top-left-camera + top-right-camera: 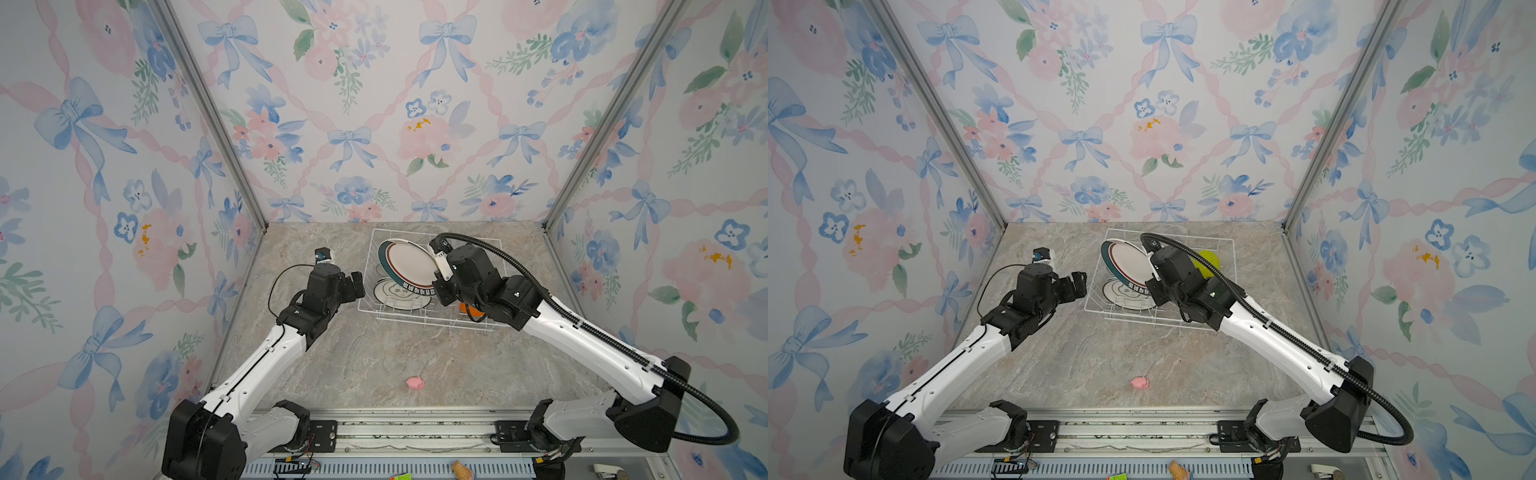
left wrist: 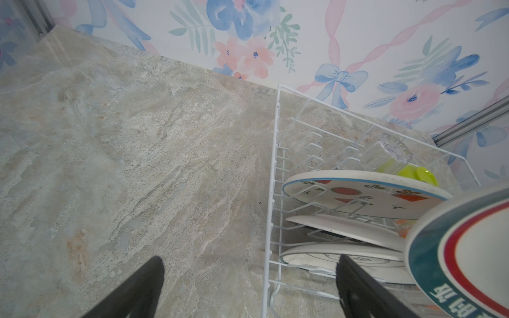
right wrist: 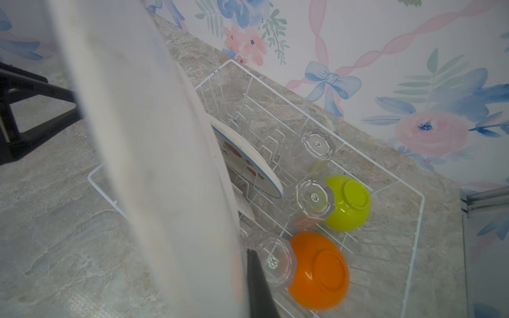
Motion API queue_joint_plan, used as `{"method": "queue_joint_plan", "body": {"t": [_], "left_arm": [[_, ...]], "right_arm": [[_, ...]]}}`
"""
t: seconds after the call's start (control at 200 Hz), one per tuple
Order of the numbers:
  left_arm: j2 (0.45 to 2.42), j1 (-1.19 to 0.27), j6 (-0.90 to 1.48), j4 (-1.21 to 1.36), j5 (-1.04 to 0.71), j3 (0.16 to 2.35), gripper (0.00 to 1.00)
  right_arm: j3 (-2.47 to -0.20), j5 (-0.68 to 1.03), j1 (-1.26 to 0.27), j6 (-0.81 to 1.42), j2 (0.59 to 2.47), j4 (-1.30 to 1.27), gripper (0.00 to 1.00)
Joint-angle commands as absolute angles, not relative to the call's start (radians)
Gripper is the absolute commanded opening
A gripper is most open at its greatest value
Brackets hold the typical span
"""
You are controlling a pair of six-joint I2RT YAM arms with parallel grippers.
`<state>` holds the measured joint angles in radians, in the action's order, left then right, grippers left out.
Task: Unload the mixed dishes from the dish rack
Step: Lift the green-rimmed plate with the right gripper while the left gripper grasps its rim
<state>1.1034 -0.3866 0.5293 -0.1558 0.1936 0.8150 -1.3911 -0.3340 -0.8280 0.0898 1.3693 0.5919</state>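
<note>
Plate (image 3: 154, 165) with the teal-red rim fills your right wrist view, pinched by the right gripper (image 1: 439, 269) over the dish rack (image 2: 276, 132). Lift it fully clear before swinging toward the left gripper (image 2: 248, 289), spread wide beside the rack. 3 glasses (image 3: 314, 198), 2 bowls (image 3: 319, 269) and more plates (image 2: 358, 192) sit inside.

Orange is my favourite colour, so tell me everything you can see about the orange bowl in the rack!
The orange bowl is round, smooth and shiny, plastic by the look of it. It sits upside down, a little tilted, its flat ring base facing up. It rests on the wires of the white dish rack, near one corner, close to the lime-green bowl. A clear upturned glass touches its side.
</note>
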Motion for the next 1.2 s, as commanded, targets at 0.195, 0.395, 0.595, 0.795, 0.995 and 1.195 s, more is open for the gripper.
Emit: {"method": "queue_joint_plan", "body": {"t": [0.195, 0.395, 0.595, 0.795, 0.995, 1.195], "left_arm": [[1.011, -0.392, 0.559, -0.158, 0.117, 0.824, 0.98], [0.973, -0.391, 0.611, -0.09, -0.013, 0.826, 0.98], [1.009, -0.391, 0.706, 0.078, -0.184, 0.838, 0.98], [1.1, -0.393, 0.813, 0.217, -0.271, 0.853, 0.98], [1.15, -0.406, 0.825, 0.261, -0.279, 0.882, 0.94], [1.173, -0.403, 0.841, 0.322, -0.282, 0.885, 0.83]], "right_arm": [[-1.442, -0.209, -0.758, 0.331, 1.357, 0.438, 0.0], [-1.454, -0.13, -0.715, 0.438, 1.383, 0.403, 0.0], [-1.436, -0.045, -0.684, 0.508, 1.388, 0.333, 0.0], [-1.417, 0.019, -0.677, 0.553, 1.378, 0.255, 0.0], [-1.399, 0.115, -0.663, 0.61, 1.394, 0.19, 0.0], [-1.36, 0.207, -0.631, 0.71, 1.397, 0.109, 0.0]]}}
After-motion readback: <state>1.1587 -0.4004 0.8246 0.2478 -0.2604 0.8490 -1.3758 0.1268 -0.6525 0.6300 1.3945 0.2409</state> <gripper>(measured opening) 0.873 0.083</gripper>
